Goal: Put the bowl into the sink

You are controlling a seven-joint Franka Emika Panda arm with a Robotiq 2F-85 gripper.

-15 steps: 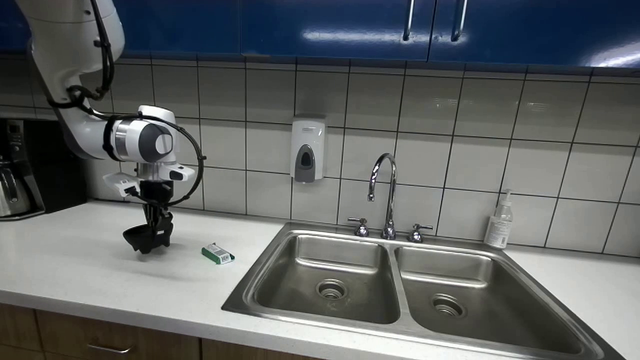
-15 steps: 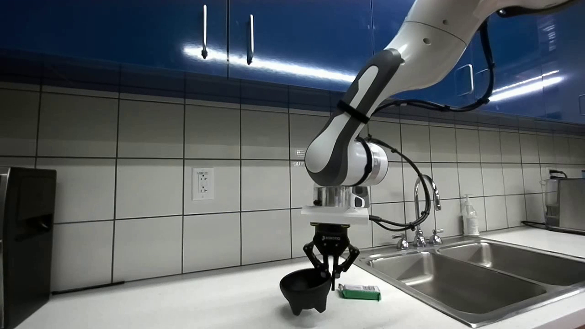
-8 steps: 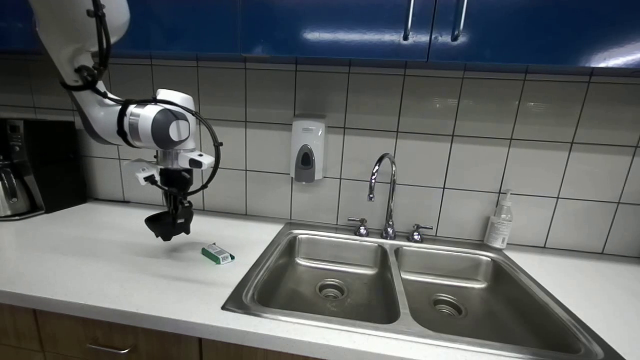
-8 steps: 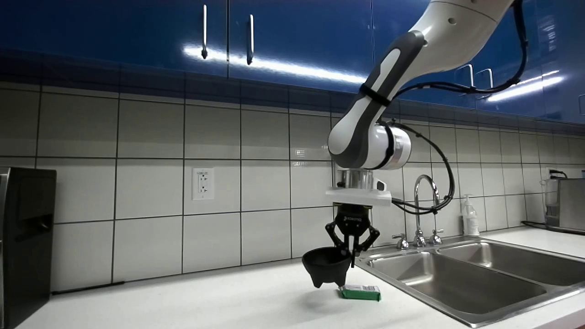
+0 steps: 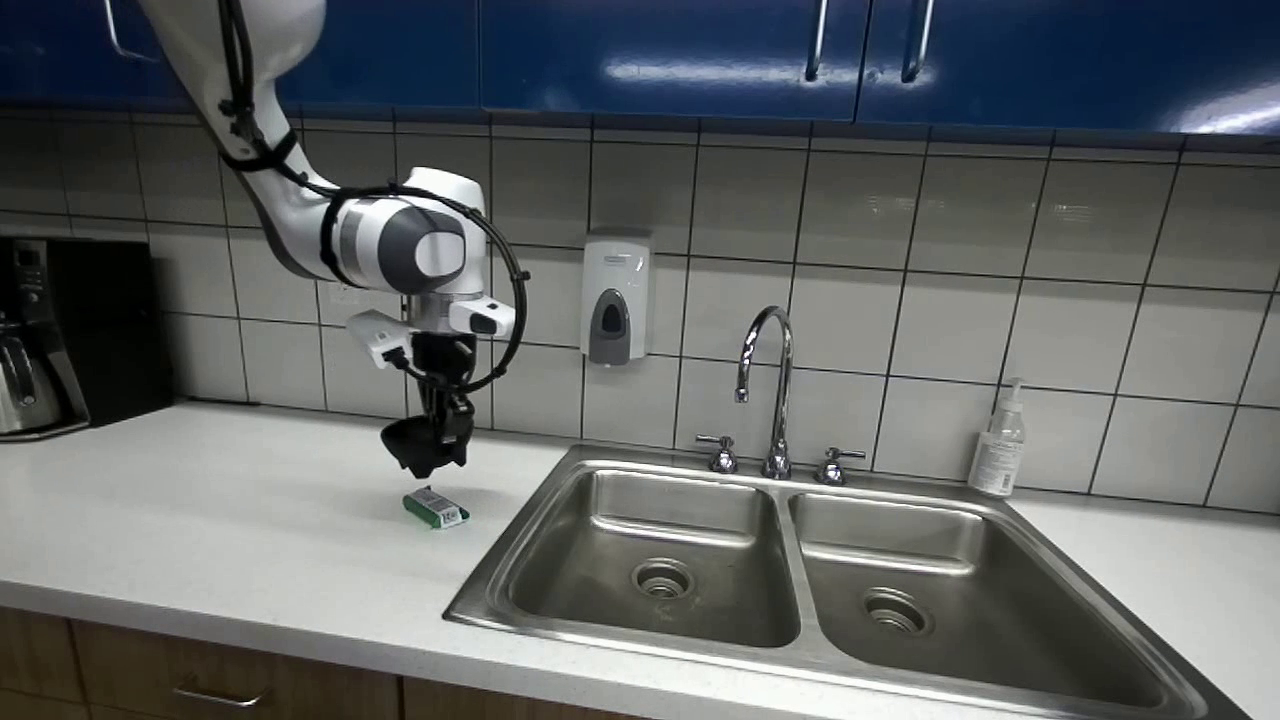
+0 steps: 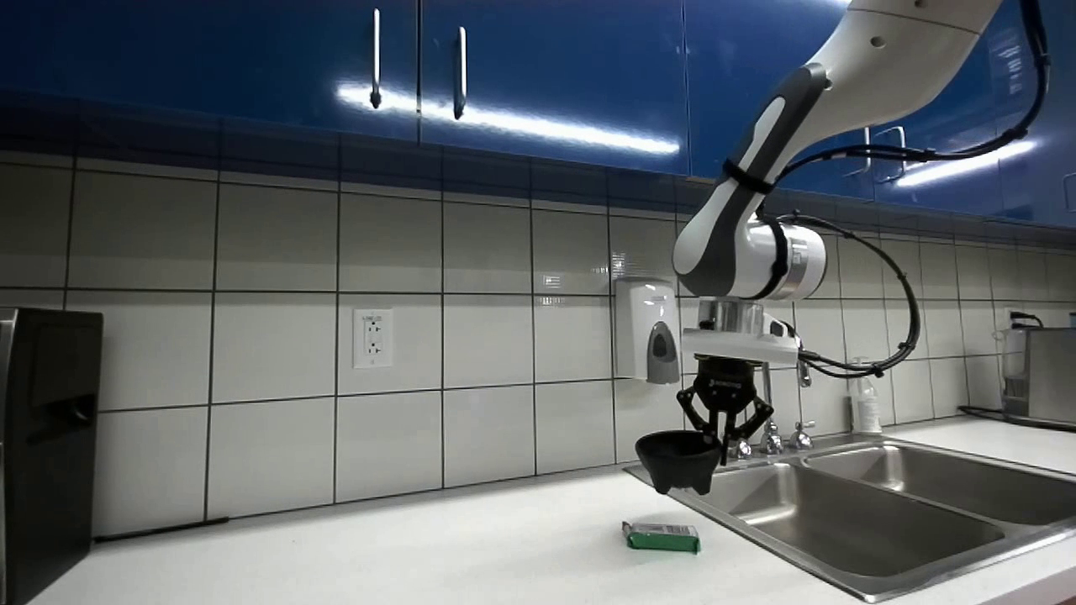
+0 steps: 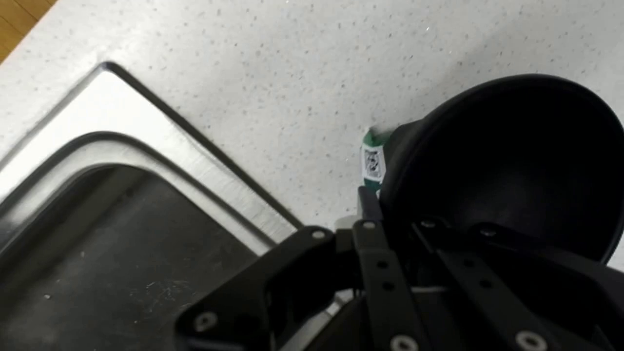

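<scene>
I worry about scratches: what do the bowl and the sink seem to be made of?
The bowl: matte black, perhaps plastic; its dull, even surface leaves stone possible. The sink: probably satin stainless steel, by its grey metallic sheen.

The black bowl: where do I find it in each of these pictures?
In an exterior view: black bowl, left of centre, below mid-height.
In an exterior view: black bowl, right of centre, below mid-height.
Wrist view: black bowl, large, reaching the right edge.
Shared landmark: the steel sink, visible in all three.
</scene>
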